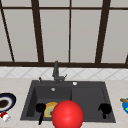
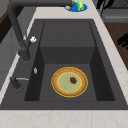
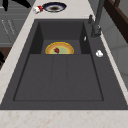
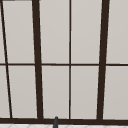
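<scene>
Caught flat on the floor of the deep basin of the dark grey stone sink [image 2: 100,82]: a round yellow plate [image 2: 65,83] with an orange rim, greenish at the middle. Seen whole from the left side, with a small dark-red morsel [image 2: 73,80] just off its centre. Seen from the right side [image 3: 63,50] cut off at its near edge by the step up to the shallow half of the sink. Seen from the front [image 1: 49,108] as a sliver, covered on the right by a large glossy red ball [image 1: 67,114].

Black left hand [image 1: 40,108] pictured just at the plate's left edge, low in the front view; grip impossible to tell. Black right hand [image 1: 105,109] pictured well apart, over the shallow half near the front rim; grip likewise impossible to tell.

Open room left between the plate and the basin walls on every side. Bare ribbed floor across the shallow half.

Set behind the sink: a dark angular tap [image 2: 17,30], below a window with dark brown bars [image 4: 37,62]. Placed on the pale marble counter [image 2: 62,118]: a dark blue dish [image 3: 54,6] with a small red-and-white item [image 3: 38,9] beside it at the left end, a bright blue plate [image 2: 78,6] of green food at the right.
</scene>
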You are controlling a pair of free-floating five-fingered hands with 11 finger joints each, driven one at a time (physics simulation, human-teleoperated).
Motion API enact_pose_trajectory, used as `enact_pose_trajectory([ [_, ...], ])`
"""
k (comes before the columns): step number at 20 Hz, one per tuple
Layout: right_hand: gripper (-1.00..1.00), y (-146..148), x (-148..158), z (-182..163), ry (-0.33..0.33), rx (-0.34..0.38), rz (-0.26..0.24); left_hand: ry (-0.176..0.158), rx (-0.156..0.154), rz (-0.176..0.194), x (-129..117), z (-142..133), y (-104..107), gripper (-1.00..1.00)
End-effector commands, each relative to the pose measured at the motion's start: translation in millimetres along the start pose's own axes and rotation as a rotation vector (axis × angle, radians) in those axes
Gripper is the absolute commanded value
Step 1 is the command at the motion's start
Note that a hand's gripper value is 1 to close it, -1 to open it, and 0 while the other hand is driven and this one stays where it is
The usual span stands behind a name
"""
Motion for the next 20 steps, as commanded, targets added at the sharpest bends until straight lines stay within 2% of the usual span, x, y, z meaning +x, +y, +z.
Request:
enact_pose_trajectory([
  [1,0.00,0.0,0.0,0.0,0.000,0.000,0.000,0.010,-0.020,0.005,-22.0,-23.1,6.7,-1.00],
  [7,0.00,0.0,0.0,0.0,0.000,0.000,0.000,0.009,-0.017,0.005,-62.3,-57.5,17.3,-1.00],
  [10,0.00,0.0,0.0,0.0,0.000,0.000,0.000,0.004,-0.009,0.016,-91.2,-71.4,11.6,-1.00],
  [14,0.00,0.0,0.0,0.0,0.000,0.000,0.000,0.001,-0.001,0.003,-132.0,-85.5,5.2,-1.00],
  [16,0.00,0.0,0.0,0.0,0.000,0.000,0.000,-0.012,0.023,0.001,-154.5,-93.2,-2.7,-1.00],
  [19,0.00,0.0,0.0,0.0,0.000,0.000,0.000,-0.022,0.042,-0.012,-185.0,-100.5,-8.0,-1.00],
  [20,0.00,0.0,0.0,0.0,0.000,0.000,0.000,-0.032,0.062,-0.027,-193.9,-98.8,-6.8,-1.00],
])
